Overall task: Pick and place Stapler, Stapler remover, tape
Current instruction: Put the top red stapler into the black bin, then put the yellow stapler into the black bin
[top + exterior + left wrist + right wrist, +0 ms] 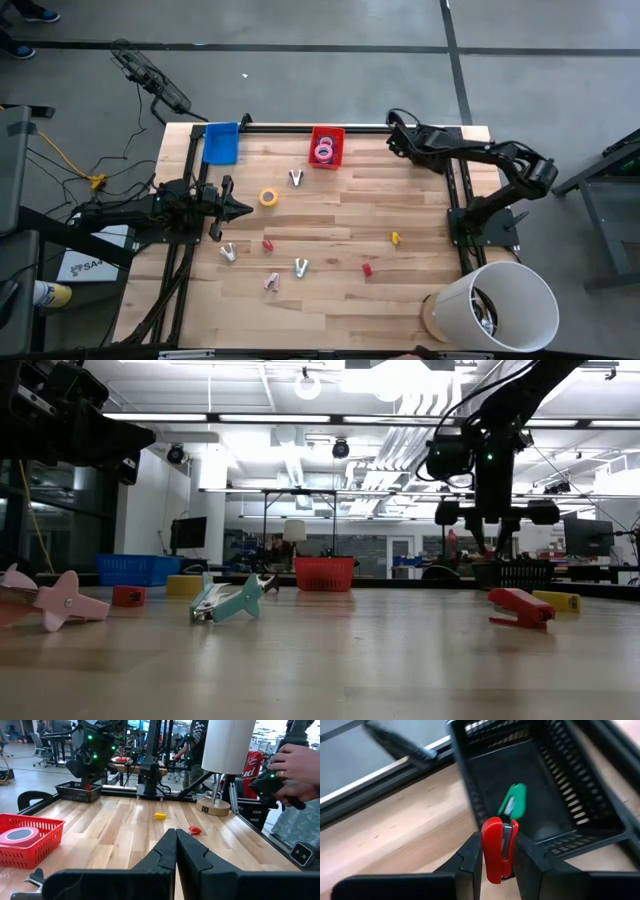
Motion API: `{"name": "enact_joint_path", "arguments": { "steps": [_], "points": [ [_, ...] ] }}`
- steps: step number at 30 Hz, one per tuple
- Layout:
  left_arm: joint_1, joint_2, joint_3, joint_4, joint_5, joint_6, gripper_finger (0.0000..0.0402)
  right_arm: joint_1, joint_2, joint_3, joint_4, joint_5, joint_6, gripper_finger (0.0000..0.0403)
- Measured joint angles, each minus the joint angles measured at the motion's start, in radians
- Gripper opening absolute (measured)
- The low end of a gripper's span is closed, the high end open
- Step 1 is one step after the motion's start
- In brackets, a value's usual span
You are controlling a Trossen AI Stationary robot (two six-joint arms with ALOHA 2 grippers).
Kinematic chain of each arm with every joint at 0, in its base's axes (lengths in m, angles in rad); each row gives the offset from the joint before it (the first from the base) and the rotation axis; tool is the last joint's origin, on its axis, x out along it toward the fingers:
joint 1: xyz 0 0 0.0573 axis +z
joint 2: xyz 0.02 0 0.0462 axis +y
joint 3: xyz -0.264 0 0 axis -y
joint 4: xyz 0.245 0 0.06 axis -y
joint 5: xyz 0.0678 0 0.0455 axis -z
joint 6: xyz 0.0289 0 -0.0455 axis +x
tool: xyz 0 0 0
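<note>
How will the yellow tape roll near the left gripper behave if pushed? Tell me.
The yellow tape roll lies flat on the table, so a push would probably slide it, not roll it. Small, with an open centre, it likely weighs little. Tipped on edge, it could roll away.

We see a red stapler (496, 851) between the dark right gripper (497, 862) fingers | green stapler (513, 801) in black slotted basket (570, 785) just beyond | pink tape (19, 835) in red basket (37, 851) by the table's edge | pale wood table (340, 225)
</note>
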Motion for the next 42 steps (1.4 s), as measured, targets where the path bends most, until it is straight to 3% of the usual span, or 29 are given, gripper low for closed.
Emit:
{"name": "enact_joint_path", "arguments": {
  "steps": [14,30,42],
  "points": [
    [0.000,0.000,0.000,0.000,0.000,0.000,0.0001,-0.084,0.002,0.000,-0.071,0.010,0.001,0.0077],
    [0.000,0.000,0.000,0.000,0.000,0.000,0.0001,-0.123,0.003,-0.001,-0.077,-0.011,0.002,0.0172],
    [0.000,0.000,0.000,0.000,0.000,0.000,0.0001,-0.116,0.003,-0.001,-0.048,-0.070,-0.165,0.0185]
  ]
}}
